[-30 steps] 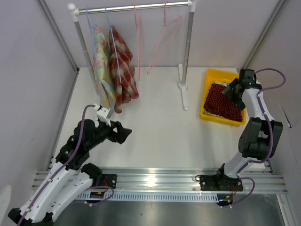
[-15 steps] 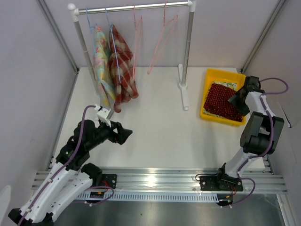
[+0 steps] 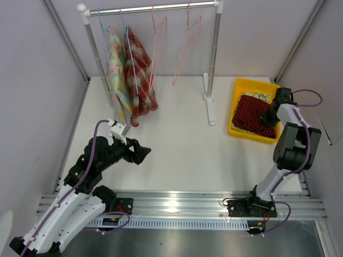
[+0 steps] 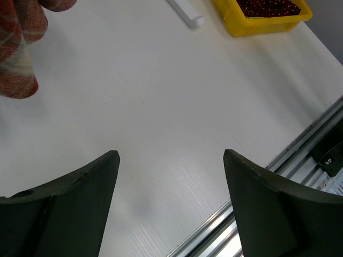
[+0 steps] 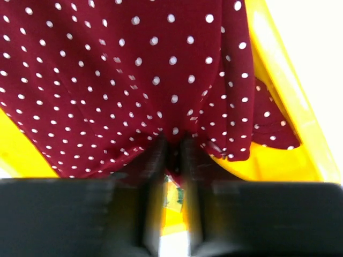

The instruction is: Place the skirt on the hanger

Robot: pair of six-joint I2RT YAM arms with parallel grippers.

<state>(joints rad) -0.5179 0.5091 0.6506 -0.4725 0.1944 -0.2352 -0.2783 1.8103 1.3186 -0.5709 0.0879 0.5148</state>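
The skirt (image 3: 251, 113) is dark red with white dots and lies in a yellow bin (image 3: 252, 83) at the right of the table. My right gripper (image 3: 268, 114) is down at the skirt's right edge. In the right wrist view the right gripper (image 5: 174, 142) is shut, with a fold of the skirt (image 5: 134, 69) pinched between its fingertips above the bin's wall (image 5: 289, 91). Two empty pink hangers (image 3: 186, 38) hang on the rail at the back. My left gripper (image 3: 143, 152) hovers open over the table's left part, and the left gripper (image 4: 171, 160) holds nothing.
A white rack with its rail (image 3: 155, 8) and right post (image 3: 214, 51) stands at the back. A floral garment (image 3: 116, 69) and a plaid one (image 3: 140, 75) hang on blue hangers at its left. The plaid hem (image 4: 19, 53) shows in the left wrist view.
My right gripper has dropped to the skirt's right edge in the bin and closed on the fabric. The pink hangers have swung a little. The left arm has not moved.
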